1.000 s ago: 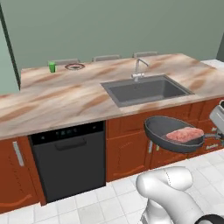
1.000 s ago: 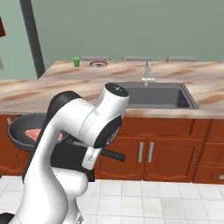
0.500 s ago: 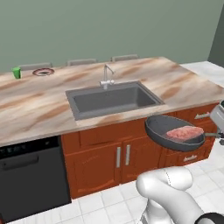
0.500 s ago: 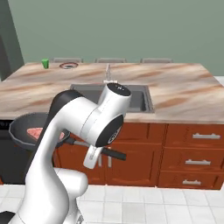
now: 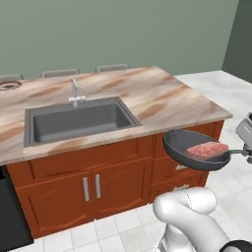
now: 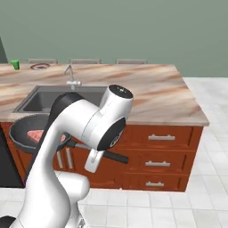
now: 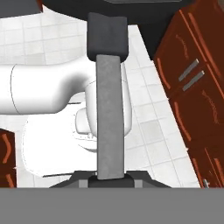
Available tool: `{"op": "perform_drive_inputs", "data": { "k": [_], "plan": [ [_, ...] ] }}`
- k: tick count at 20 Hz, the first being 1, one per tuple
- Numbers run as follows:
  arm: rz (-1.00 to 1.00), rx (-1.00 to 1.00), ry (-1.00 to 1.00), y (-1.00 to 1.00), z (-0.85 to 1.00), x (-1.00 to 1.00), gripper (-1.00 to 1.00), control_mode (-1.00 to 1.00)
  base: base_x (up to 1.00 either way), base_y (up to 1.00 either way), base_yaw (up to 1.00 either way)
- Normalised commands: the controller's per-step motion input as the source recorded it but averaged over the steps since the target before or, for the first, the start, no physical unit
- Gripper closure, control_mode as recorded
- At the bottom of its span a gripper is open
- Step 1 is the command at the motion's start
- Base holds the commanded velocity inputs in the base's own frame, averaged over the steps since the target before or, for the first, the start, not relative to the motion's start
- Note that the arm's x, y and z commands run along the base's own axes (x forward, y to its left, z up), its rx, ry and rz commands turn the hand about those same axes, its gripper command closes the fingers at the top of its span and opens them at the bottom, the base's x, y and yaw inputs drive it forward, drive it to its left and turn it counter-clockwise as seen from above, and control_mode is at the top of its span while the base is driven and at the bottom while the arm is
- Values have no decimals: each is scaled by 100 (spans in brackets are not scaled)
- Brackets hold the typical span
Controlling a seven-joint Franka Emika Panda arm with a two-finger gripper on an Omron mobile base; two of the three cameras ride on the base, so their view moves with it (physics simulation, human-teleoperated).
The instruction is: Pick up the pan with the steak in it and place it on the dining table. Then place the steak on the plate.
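Note:
The dark pan [image 5: 183, 146] hangs in the air in front of the cabinet drawers, below the edge of the marble-topped dining table [image 5: 162, 101]. The pinkish steak [image 5: 207, 148] lies in it. My gripper [image 5: 247, 153] at the right edge is shut on the pan's thin handle. From the right base view the pan [image 6: 20, 132] with the steak [image 6: 34, 133] sits at the left, partly behind my arm, and the gripper [image 6: 95, 155] clamps the handle. The hand view looks along the handle toward the pan [image 7: 118, 6], with the gripper [image 7: 109, 178] closed on it. The plate [image 6: 40, 67] rests at the table's far left.
A grey sink [image 5: 74, 120] with a faucet [image 5: 75, 91] is set into the table [image 6: 156, 93]. Grey stools [image 5: 112, 67] line its far edge. A green cup [image 6: 15, 64] stands beside the plate [image 5: 7, 85]. Red-brown cabinets [image 5: 93, 184] face me; white tiled floor [image 5: 216, 83] lies to the right.
The base has driven to the right, so the counter and sink slid left in both base views and the black dishwasher almost left the picture. The pan stays held at the same height.

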Motion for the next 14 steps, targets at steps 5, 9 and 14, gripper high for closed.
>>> {"op": "perform_drive_inputs", "data": {
  "k": [5, 9, 14],
  "plan": [
    [0, 0, 0, 0, 0, 0, 100, 100, 37, -100, 0],
    [0, 0, 0, 0, 0, 0, 100, 100, 38, -100, -1],
    [0, 0, 0, 0, 0, 0, 100, 100, 38, -100, -1]
  ]
}}
